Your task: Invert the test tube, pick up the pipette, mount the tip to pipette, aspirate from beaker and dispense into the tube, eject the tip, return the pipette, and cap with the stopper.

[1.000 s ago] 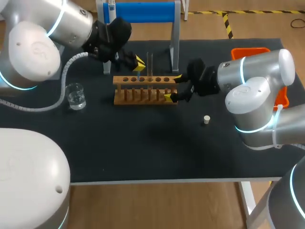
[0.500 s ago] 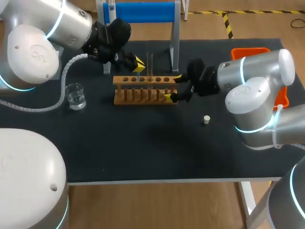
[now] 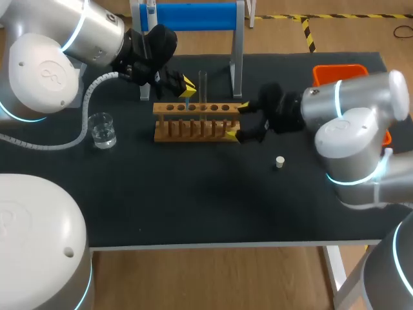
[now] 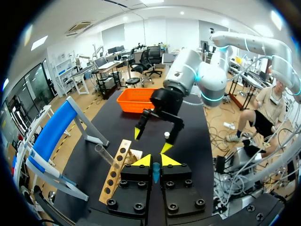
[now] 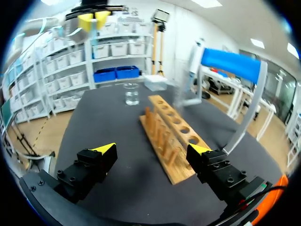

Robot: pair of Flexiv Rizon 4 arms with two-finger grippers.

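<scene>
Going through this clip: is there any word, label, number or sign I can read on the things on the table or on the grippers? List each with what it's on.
No readable text in any view.
Wooden rack: bare, no marks.
Beaker: any scale marks are too small to tell.
Test tube, stopper, orange bin: no print shows.
Thin blue piece in the left gripper: no print shows.

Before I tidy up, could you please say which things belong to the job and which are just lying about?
Job: test tube, wooden rack, beaker, stopper, blue tip, blue stand.
Lying about: orange bin, though it may catch ejected tips.
</scene>
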